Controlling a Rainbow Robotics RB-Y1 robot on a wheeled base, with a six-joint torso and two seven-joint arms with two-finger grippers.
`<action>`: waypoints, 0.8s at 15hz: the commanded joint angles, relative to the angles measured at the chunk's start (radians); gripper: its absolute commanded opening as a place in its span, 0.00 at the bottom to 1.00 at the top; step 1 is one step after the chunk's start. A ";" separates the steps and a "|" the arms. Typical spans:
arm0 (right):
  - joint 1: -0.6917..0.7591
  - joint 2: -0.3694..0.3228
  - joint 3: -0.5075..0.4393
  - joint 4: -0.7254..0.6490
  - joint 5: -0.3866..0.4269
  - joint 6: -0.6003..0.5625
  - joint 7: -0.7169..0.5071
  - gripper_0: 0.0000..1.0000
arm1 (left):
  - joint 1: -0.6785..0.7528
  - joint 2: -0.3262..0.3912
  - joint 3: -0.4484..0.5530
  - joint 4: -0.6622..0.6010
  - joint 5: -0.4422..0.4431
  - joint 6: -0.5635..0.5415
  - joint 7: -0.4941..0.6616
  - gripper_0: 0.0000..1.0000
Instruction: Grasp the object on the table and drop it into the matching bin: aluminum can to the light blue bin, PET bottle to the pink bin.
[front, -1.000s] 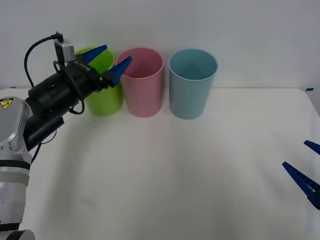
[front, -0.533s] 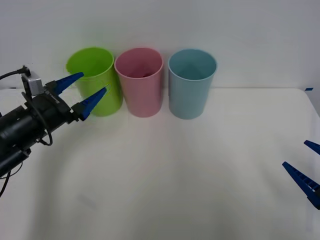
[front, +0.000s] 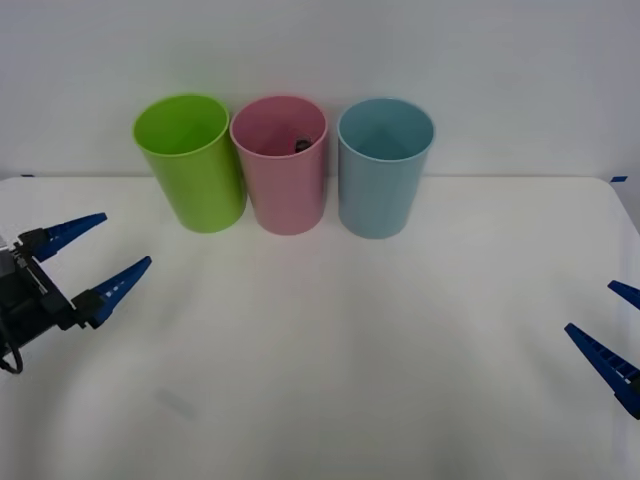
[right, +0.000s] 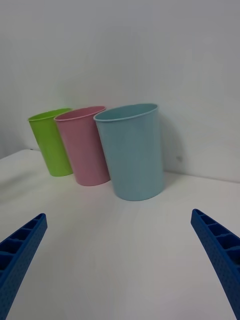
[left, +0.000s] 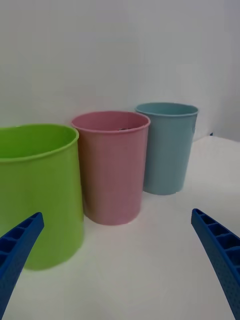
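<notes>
Left gripper (front: 90, 258), blue ribbed fingers spread wide w/ nothing between, is well above the wide flat white tabletop (front: 340, 360) near its left edge, in front of and well apart from the bins.

Back of table, against the wall, three tall round tapered plastic cups in a row, upright. L to R: lime green bin (front: 190, 160), pink bin (front: 281, 162), light blue bin (front: 384, 165). Green & pink nearly touch; a slim gap before the blue.

The small clear PET bottle (front: 301, 146): just a dark bit, likely the black cap, shows inside the pink bin, by the inner wall on the side toward the blue one. The rest is hidden by the bin wall.

Wide bare tabletop from the bins fwd to the near edge.

Right gripper (front: 616, 335) at the far right edge of the front view, well above the table, fingers apart, holding nothing.
</notes>
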 joint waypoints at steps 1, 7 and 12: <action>0.000 0.000 0.000 0.000 0.000 0.000 0.000 1.00 | 0.072 0.027 0.012 0.000 0.051 -0.028 -0.050 1.00; 0.000 0.000 0.000 0.000 0.000 0.000 0.000 1.00 | 0.188 0.086 0.031 -0.002 0.109 -0.108 -0.122 1.00; 0.000 0.000 0.000 0.000 0.000 0.000 0.000 1.00 | 0.264 0.156 0.067 -0.002 0.126 -0.137 -0.162 1.00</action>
